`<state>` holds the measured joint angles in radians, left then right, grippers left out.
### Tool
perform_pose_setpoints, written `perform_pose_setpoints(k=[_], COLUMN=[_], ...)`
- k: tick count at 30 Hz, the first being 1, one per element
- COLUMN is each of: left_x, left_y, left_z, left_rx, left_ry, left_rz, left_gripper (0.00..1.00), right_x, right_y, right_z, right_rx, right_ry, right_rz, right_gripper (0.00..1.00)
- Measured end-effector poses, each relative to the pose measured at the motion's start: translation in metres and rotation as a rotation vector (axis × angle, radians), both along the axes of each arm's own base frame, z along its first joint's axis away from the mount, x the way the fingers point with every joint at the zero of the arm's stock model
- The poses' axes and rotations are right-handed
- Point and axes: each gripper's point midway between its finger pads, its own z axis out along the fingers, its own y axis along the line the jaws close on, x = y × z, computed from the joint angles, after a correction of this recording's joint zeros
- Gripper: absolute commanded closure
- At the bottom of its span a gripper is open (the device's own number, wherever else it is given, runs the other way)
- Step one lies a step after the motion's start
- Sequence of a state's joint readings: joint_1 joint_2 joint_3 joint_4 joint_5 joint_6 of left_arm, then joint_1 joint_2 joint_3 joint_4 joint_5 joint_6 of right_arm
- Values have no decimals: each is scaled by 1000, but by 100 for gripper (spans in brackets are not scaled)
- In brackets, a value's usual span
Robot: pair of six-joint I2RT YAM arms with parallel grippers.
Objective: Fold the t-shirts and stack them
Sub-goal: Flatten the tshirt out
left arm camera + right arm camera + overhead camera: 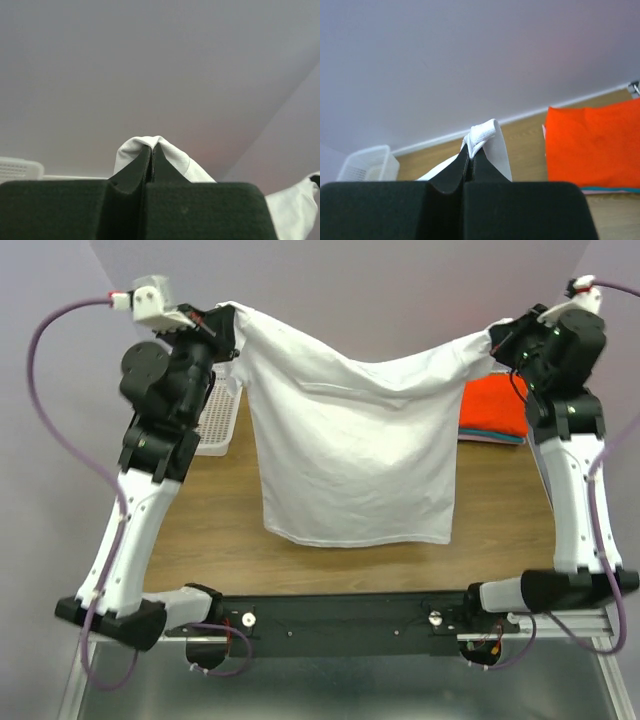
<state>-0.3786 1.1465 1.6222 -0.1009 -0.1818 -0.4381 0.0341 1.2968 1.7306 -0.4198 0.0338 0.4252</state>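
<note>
Hanging above the table (200,530): one white t-shirt (355,440), shoulders pinched by two closed grippers, left gripper (224,316) and right gripper (496,340). One folded orange-red shirt (492,405), rear right. One mesh basket (218,425), rear left.

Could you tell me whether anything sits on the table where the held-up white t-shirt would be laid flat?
Nothing visible. The white t-shirt hangs over bare table; the basket sits off to its left, the orange-red folded shirt to its right. The patch behind the cloth is hidden.

White t-shirt (355,440): soft matt cloth, creased. Orange shirt (592,145): matt cloth. Bench (215,540): smooth wood-grain. Basket (222,425): white plastic mesh.
</note>
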Motion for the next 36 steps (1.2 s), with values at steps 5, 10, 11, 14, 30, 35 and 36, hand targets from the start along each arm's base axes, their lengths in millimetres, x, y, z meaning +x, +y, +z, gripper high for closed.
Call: perform_pose_setpoints(k=[5, 10, 11, 14, 30, 35, 36], left_x=[96, 124, 118, 90, -46, -67, -68], left_y=[15, 22, 21, 23, 49, 31, 29], left_z=[-34, -27, -23, -27, -415, -437, -433], left_rx=[87, 113, 114, 111, -44, -77, -77], left_ry=[137, 167, 156, 139, 844, 921, 915], left_rz=[31, 20, 13, 4, 66, 20, 18], left_gripper=[100, 100, 100, 100, 41, 2, 2], right_x=[77, 87, 84, 64, -57, -83, -83], right_y=[3, 10, 11, 15, -3, -18, -20], right_z=[-53, -37, -31, -14, -268, -338, -342], right_rx=[-24, -35, -36, -35, -2, -31, -35], right_ry=[157, 121, 108, 65, 660, 880, 896], right_rz=[10, 49, 55, 82, -16, -107, -120], right_gripper=[99, 99, 99, 99, 73, 0, 0])
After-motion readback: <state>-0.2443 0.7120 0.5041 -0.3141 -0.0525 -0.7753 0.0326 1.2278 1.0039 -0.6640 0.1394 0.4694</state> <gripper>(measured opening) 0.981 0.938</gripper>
